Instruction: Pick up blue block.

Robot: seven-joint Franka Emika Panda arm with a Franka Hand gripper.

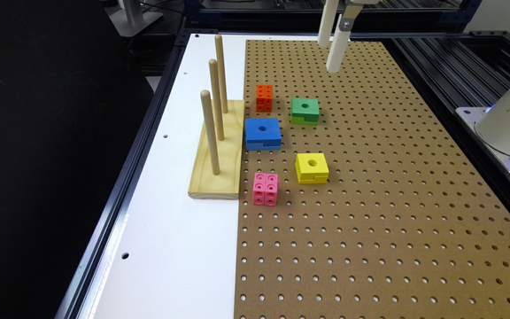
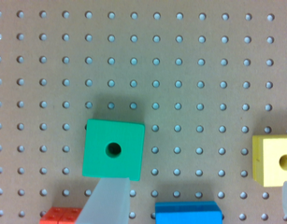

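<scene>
The blue block (image 1: 262, 133) lies flat on the brown pegboard (image 1: 370, 199), right beside the wooden peg stand, its round hole facing up and a lighter-blue notched layer beneath. My gripper (image 1: 329, 56) hangs high above the far end of the board, well clear of the blocks. In the wrist view the gripper (image 2: 201, 184) is open, with one pale finger (image 2: 108, 200) over the green block's edge and the other at the frame's border. Between them only an edge of the blue block (image 2: 189, 212) shows. Nothing is held.
A green holed block (image 1: 305, 110), a yellow holed block (image 1: 311, 168), an orange cube (image 1: 264, 98) and a pink cube (image 1: 265, 188) surround the blue one. The wooden stand (image 1: 217, 155) with three upright pegs borders it on the exterior view's left. The arm's base (image 1: 509, 119) stands at the right.
</scene>
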